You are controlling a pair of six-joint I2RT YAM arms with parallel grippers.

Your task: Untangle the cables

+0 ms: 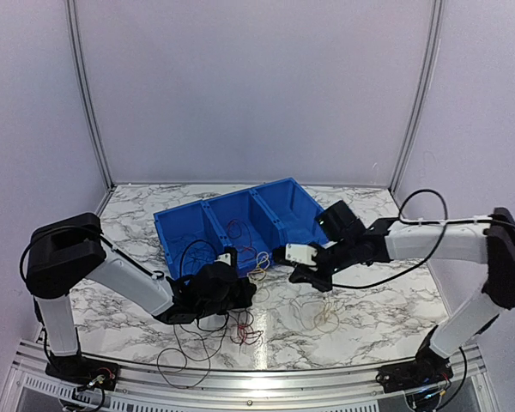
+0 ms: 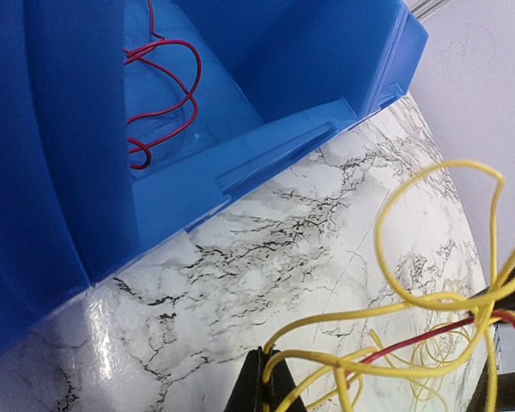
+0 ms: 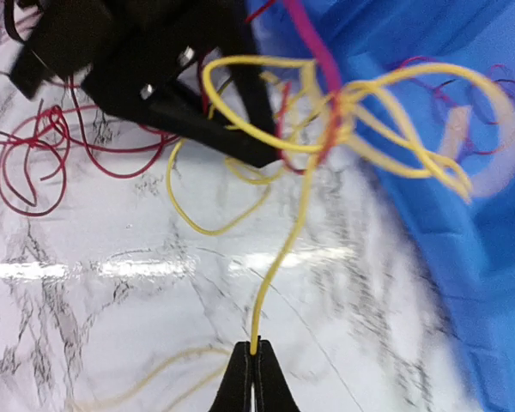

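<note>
A tangle of yellow cables (image 3: 326, 112) with a red strand (image 3: 330, 129) through it hangs between my two grippers, in front of the blue bin (image 1: 275, 225). My left gripper (image 2: 270, 356) is shut on yellow strands of this tangle (image 2: 429, 300). Its black fingers (image 3: 240, 146) show in the right wrist view. My right gripper (image 3: 254, 348) is shut on the end of a single yellow cable (image 3: 283, 249) that rises into the tangle. In the top view the two grippers face each other, the left (image 1: 247, 290) and the right (image 1: 297, 275), with the tangle (image 1: 259, 266) between them.
The bin holds a red cable (image 2: 163, 94) in one compartment. A loose red bundle (image 1: 249, 330) and dark loops (image 1: 184, 360) lie on the marble table near its front edge. A pale yellow loop (image 1: 326, 319) lies under the right arm.
</note>
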